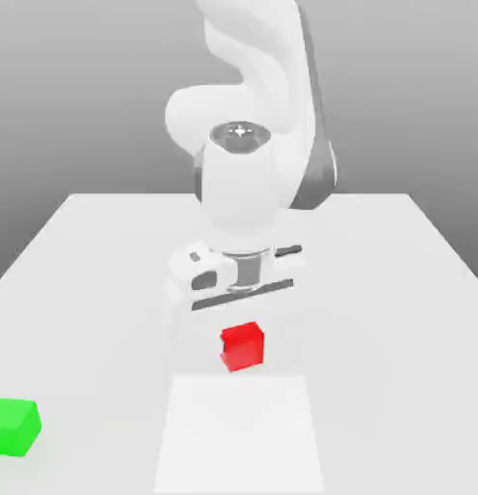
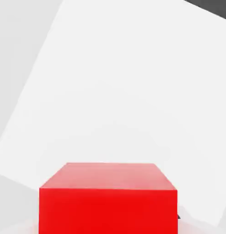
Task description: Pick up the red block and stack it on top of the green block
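Item: my pincer (image 1: 243,324), hanging from the white arm (image 1: 245,184) above the table (image 1: 398,280), pressed together on the red block (image 1: 243,346) (the block sits directly under my hand, clear of the tabletop, slightly tilted).

Item: red block, hand view (image 2: 108,201) — close before the camera, over a paler square patch (image 2: 128,91) of the table.

Item: green block (image 1: 14,426), resting on the table near the front edge at the exterior view's left, well apart from the red one.
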Motion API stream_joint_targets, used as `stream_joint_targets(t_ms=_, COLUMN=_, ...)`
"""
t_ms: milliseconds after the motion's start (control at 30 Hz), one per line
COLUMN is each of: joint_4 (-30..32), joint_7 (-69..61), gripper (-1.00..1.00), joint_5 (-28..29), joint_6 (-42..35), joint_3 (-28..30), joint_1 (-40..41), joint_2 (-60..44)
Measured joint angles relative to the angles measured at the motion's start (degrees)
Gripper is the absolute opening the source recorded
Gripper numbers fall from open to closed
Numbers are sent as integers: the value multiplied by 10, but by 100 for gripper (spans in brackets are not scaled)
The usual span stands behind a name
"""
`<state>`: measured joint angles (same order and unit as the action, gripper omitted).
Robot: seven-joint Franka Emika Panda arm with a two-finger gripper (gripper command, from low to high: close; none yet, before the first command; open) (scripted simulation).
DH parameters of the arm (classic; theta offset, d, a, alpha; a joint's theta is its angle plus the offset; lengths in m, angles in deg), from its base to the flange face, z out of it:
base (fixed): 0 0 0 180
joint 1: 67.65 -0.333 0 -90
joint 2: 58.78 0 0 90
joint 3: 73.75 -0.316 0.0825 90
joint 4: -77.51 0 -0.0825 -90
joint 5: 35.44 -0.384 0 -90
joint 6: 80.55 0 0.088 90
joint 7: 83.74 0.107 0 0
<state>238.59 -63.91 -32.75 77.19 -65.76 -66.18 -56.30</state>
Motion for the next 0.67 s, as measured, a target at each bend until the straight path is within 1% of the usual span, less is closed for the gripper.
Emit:
stream_joint_targets(t_ms=167, joint_4=-103, joint_7=-66, gripper=-100, joint_5=-21, joint_6=-50, joint_3=40, joint_1=79, joint_2=-57)
stream_joint_targets(t_ms=367, joint_4=-226, joint_7=-164, gripper=-100, joint_5=-71, joint_6=-105, joint_3=75, joint_1=161, joint_2=-121)
stream_joint_targets(t_ms=433, joint_4=-247, joint_7=-188, gripper=-100, joint_5=-90, joint_6=-94, joint_3=75, joint_1=179, joint_2=-151)
stream_joint_targets(t_ms=533, joint_4=-257, joint_7=-214, gripper=-100, joint_5=-122, joint_6=-47, joint_3=57, joint_1=197, joint_2=-209)
stream_joint_targets(t_ms=567, joint_4=-258, joint_7=-219, gripper=100, joint_5=-129, joint_6=-36, joint_3=52, joint_1=202, joint_2=-222)
stream_joint_targets(t_ms=667, joint_4=-258, joint_7=-219, gripper=100, joint_5=-129, joint_6=-36, joint_3=52, joint_1=202, joint_2=-222)
